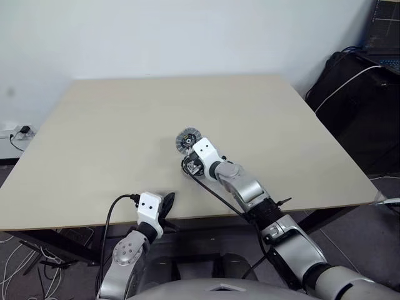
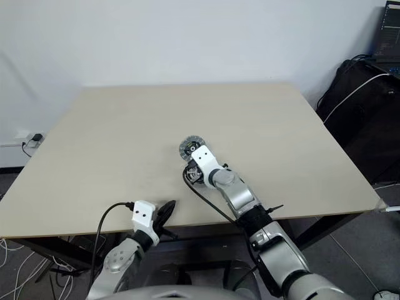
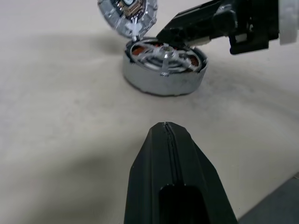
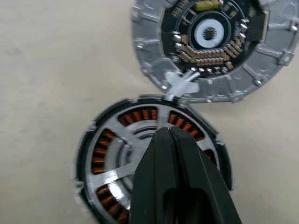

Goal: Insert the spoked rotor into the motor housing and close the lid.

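At the near left edge of the pale beige matte desk (image 1: 94, 162), the left pincer (image 3: 166, 133) rests with its two black fingers pressed together on nothing. It points across the desk toward the motor housing (image 3: 163, 70), a low round cup of bright metal standing well ahead of it.

Inside the cup, copper-brown windings show through the gaps of the spoked rotor (image 4: 114, 161), a flat silvery disc with radial arms, so the rotor appears to be seated already. The right pincer (image 4: 174, 140) hovers right above the rotor's middle with its black fingers together and empty; whether the tips touch the rotor I cannot tell.

Just beyond the housing, touching its far rim at a small silvery tab, the lid (image 4: 210, 51) is tilted up off the desk: a grey cast-metal round with a ribbed rim, a dark inner board and a white centre ring.

So closing seems to be what remains. The lid lies straight past the right pincer, along the way it points, and the right arm is much the nearer.
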You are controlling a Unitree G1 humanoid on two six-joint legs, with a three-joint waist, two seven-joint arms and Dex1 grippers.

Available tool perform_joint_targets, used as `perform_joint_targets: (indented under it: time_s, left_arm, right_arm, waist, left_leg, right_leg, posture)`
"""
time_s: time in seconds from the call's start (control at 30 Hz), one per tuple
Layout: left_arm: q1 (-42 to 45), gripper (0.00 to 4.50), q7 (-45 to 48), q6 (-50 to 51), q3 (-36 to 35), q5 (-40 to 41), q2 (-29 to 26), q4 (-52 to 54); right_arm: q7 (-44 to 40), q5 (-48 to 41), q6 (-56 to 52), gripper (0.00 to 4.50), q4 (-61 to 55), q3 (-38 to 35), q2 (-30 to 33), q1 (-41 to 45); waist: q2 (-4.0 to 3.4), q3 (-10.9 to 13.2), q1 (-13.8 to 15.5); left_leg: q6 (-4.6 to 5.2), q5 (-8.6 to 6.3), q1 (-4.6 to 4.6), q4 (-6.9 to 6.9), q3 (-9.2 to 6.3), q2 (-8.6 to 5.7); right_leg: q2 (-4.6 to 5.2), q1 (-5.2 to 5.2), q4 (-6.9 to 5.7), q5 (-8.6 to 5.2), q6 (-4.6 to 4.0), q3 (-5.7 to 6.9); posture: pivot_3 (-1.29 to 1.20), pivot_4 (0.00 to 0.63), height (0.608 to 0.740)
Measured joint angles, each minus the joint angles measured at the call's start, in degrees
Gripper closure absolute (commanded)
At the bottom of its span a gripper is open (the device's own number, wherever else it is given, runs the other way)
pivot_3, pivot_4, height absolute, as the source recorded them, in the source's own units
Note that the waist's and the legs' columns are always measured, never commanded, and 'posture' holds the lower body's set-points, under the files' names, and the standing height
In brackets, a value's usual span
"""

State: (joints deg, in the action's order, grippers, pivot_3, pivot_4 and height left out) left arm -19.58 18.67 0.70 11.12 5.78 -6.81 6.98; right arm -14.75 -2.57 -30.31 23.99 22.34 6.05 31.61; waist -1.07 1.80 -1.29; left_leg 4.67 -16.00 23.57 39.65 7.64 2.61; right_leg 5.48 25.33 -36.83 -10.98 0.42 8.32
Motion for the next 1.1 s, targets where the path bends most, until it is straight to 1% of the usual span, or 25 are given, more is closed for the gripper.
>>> perform_joint_targets:
  time_s: [0.13, 0.23, 0.3, 0.4, 0.5, 0.6, 0.7, 0.8, 0.93, 1.1]
  left_arm:
    - [-0.1, 4.50, -0.3, 0.0, 0.0, 0.0, 0.1, 0.1]
    - [-0.1, 4.50, -0.4, 0.0, 0.0, 0.0, 0.1, 0.1]
    - [-0.1, 4.50, -0.6, 0.0, 0.0, 0.0, 0.1, 0.1]
    - [-0.1, 4.50, -0.7, -0.1, 0.1, 0.0, 0.2, 0.1]
    - [0.4, 4.50, -0.8, -0.1, 0.3, 0.0, 0.6, 0.1]
    - [0.7, 4.50, -0.7, -0.2, 0.7, 0.0, 1.2, 0.1]
    - [0.8, 4.50, -0.9, -0.4, 0.6, 0.0, 1.5, 0.0]
    - [0.7, 4.50, -1.2, -1.1, 0.6, 0.0, 2.0, 0.0]
    - [-0.1, 4.50, -1.6, -1.6, 0.6, 0.0, 2.3, 0.0]
    - [-1.2, 4.50, -2.4, -2.4, 0.5, 0.0, 2.4, 0.0]
  right_arm:
    - [-2.8, 0.7, 0.1, 4.46, 2.3, -0.7, -0.1, 1.4]
    - [-6.8, 1.2, -0.4, 4.46, 1.0, -0.5, 1.5, 1.4]
    - [-10.3, 1.7, -1.0, 4.46, -0.4, 0.3, 3.5, 1.4]
    - [-17.5, 2.6, -1.0, 4.46, -3.7, 2.5, 8.3, 2.5]
    - [-25.6, 3.9, -0.2, 3.87, -7.7, 5.5, 12.8, 5.9]
    - [-32.8, 5.8, 0.6, 2.94, -10.0, 9.4, 15.2, 8.5]
    - [-37.2, 10.2, 2.6, 2.94, -9.2, 15.2, 16.2, 10.3]
    - [-40.4, 13.3, 4.8, 2.94, -7.1, 18.6, 16.3, 11.8]
    - [-42.7, 16.4, 7.4, 2.94, -3.6, 20.6, 15.2, 13.1]
    - [-43.4, 18.7, 9.8, 2.94, 1.0, 20.8, 13.2, 13.5]
  waist:
    - [0.04, -0.1, -0.1]
    - [0.02, -0.1, -0.1]
    - [0.02, -0.1, -0.1]
    - [0.00, 0.0, -0.1]
    - [-0.01, 0.0, -0.2]
    - [0.01, 0.0, -0.2]
    - [0.02, 0.0, 0.0]
    - [0.03, 0.0, 0.0]
    - [0.03, 0.0, 0.1]
    - [0.03, 0.0, 0.2]
  left_leg:
    - [-0.24, -0.13, -0.08, 0.00, 0.00, 0.01]
    - [-0.23, -0.14, -0.08, 0.00, 0.00, 0.00]
    - [-0.22, -0.13, -0.05, 0.00, -0.01, 0.00]
    - [-0.02, -0.02, 0.00, 0.00, 0.00, -0.01]
    - [0.01, 0.00, -0.02, 0.00, -0.01, 0.02]
    - [0.01, 0.00, -0.03, 0.00, -0.06, 0.03]
    - [0.01, 0.00, -0.02, 0.02, -0.03, 0.01]
    - [0.02, 0.00, -0.01, 0.06, -0.02, -0.01]
    - [0.01, 0.00, -0.01, 0.06, -0.03, 0.01]
    - [0.00, 0.00, 0.00, 0.07, -0.02, 0.01]
  right_leg:
    - [0.01, -0.07, -0.01, 0.00, 0.00, 0.01]
    - [0.02, -0.08, 0.00, 0.00, 0.00, 0.00]
    - [0.02, -0.05, 0.00, 0.00, 0.00, 0.00]
    - [0.02, 0.01, 0.00, 0.00, 0.00, 0.00]
    - [0.00, 0.03, -0.01, -0.01, -0.01, 0.03]
    - [0.00, 0.00, -0.02, -0.02, -0.03, 0.07]
    - [0.02, 0.01, -0.03, -0.02, -0.03, 0.06]
    - [0.04, 0.00, -0.02, -0.01, -0.01, 0.06]
    - [0.03, 0.00, -0.03, -0.01, -0.01, 0.06]
    - [0.03, 0.01, -0.05, -0.01, -0.02, 0.06]
  posture:
    - [0.00, 0.000, 0.740]
    - [0.00, 0.000, 0.740]
    - [0.00, 0.000, 0.740]
    - [0.00, 0.000, 0.740]
    - [0.00, 0.000, 0.740]
    - [0.00, 0.000, 0.740]
    - [0.00, 0.000, 0.740]
    - [0.00, 0.000, 0.740]
    - [0.00, 0.000, 0.740]
    - [0.00, 0.000, 0.740]
